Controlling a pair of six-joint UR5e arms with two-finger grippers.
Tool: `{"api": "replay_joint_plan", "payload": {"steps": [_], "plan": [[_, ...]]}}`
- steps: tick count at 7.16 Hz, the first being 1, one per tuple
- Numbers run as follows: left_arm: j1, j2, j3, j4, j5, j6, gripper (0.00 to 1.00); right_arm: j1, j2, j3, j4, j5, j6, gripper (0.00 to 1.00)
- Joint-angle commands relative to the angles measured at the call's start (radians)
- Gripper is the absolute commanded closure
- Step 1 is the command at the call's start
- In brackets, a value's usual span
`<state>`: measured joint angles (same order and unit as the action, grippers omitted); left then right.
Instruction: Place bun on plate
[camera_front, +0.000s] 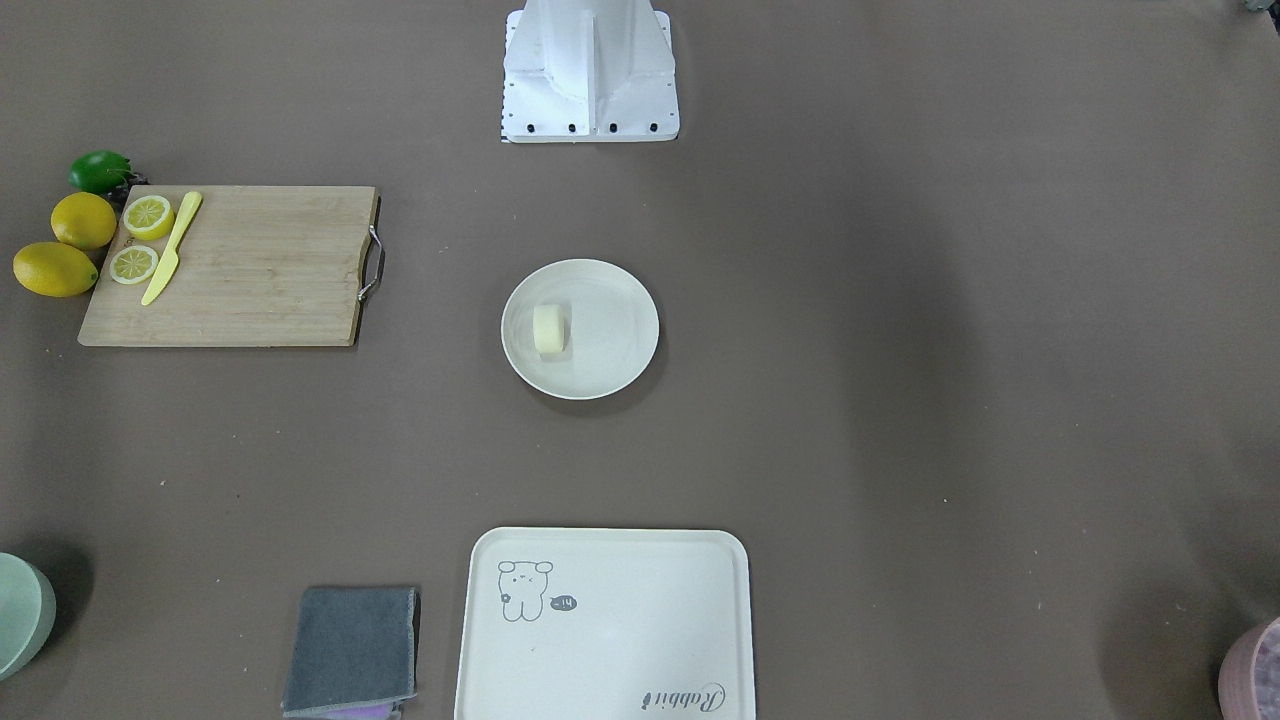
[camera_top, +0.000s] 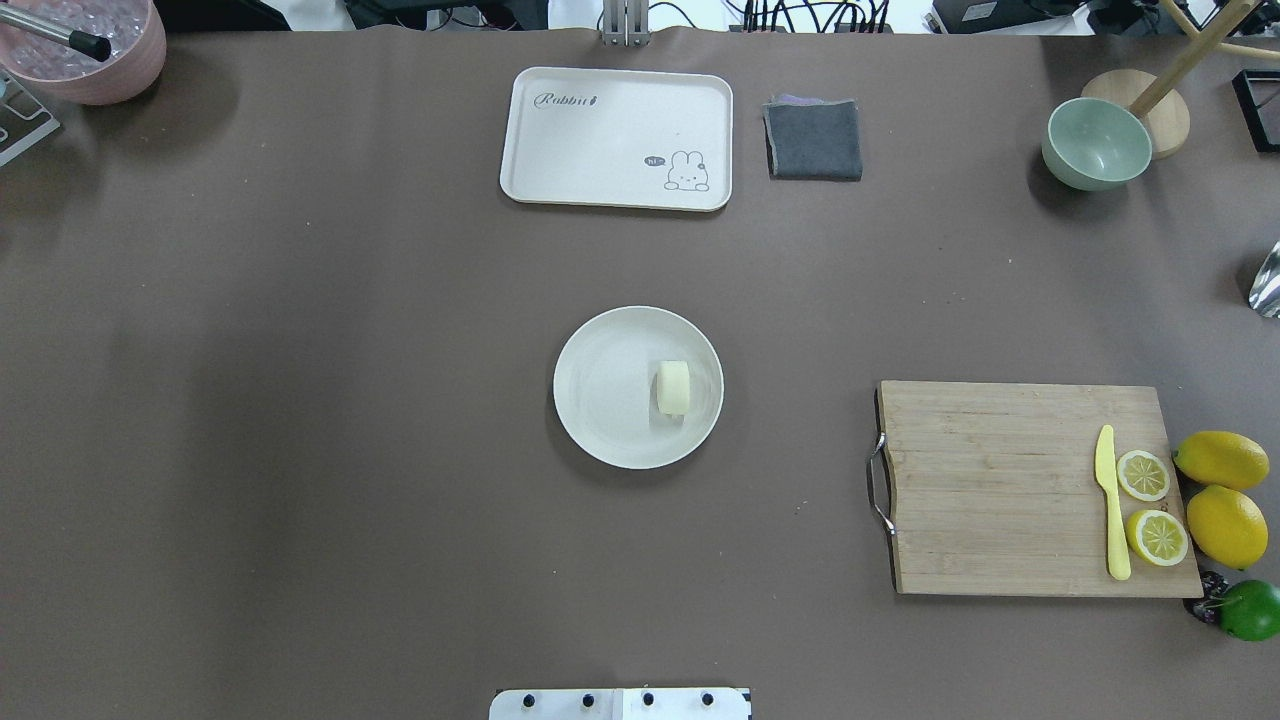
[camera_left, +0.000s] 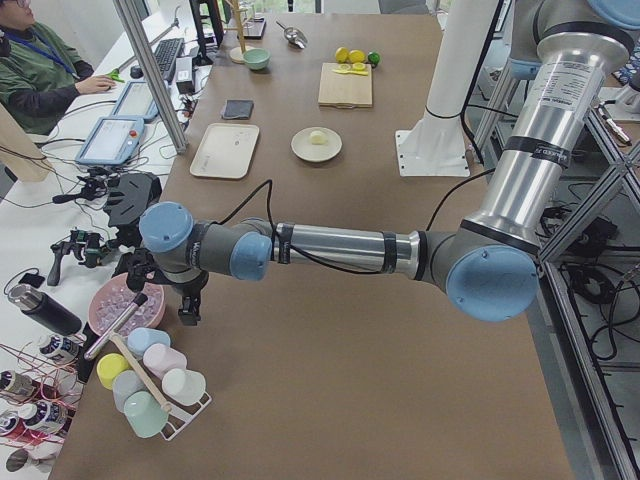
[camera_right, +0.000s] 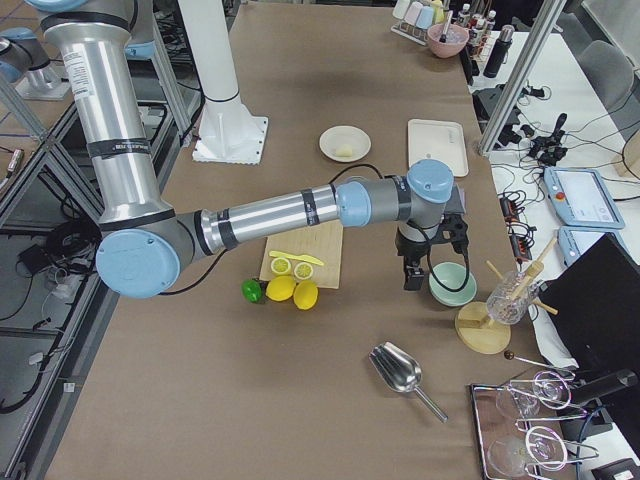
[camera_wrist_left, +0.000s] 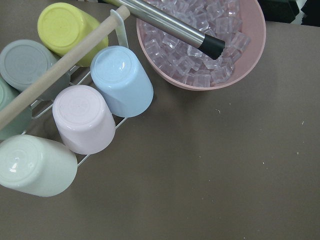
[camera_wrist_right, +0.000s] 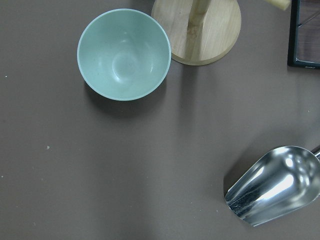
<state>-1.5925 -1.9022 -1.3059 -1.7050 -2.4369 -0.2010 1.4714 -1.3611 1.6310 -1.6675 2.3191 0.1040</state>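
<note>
Nearest us in the overhead view sits the robot's white mounting plate (camera_top: 620, 704), on the tabletop's robot-side edge. Beyond it, at the tabletop's middle, the round off-white plate (camera_top: 610, 400) carries the bun (camera_top: 673, 388). The bun rests inside the rim, on the half toward the cutting board (camera_top: 1000, 480), so we judge the placing done. Its long axis runs from the robot-side edge toward the operators' edge, and we see no distinct front to it. Both arms hang out by the operators'-side corners, we think to leave the middle unobstructed. The left gripper (camera_left: 160, 300) is by the pink ice bowl (camera_wrist_left: 210, 85) and cup rack (camera_wrist_left: 60, 64), the right gripper (camera_right: 418, 270) by the green bowl (camera_wrist_right: 124, 54). Both pairs of fingers are parted wide.
</note>
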Motion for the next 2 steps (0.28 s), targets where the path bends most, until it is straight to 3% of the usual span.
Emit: {"api": "replay_joint_plan", "payload": {"steps": [1, 2], "plan": [[0.0, 0.003, -0.003, 0.002, -0.004, 0.0, 0.02, -0.002, 0.008, -0.01, 0.012, 0.0, 0.002, 0.0], [0.0, 0.003, -0.004, 0.008, -0.037, -0.001, 0.02, -0.002, 0.008, -0.004, 0.012, 0.003, 0.003, 0.0]]}}
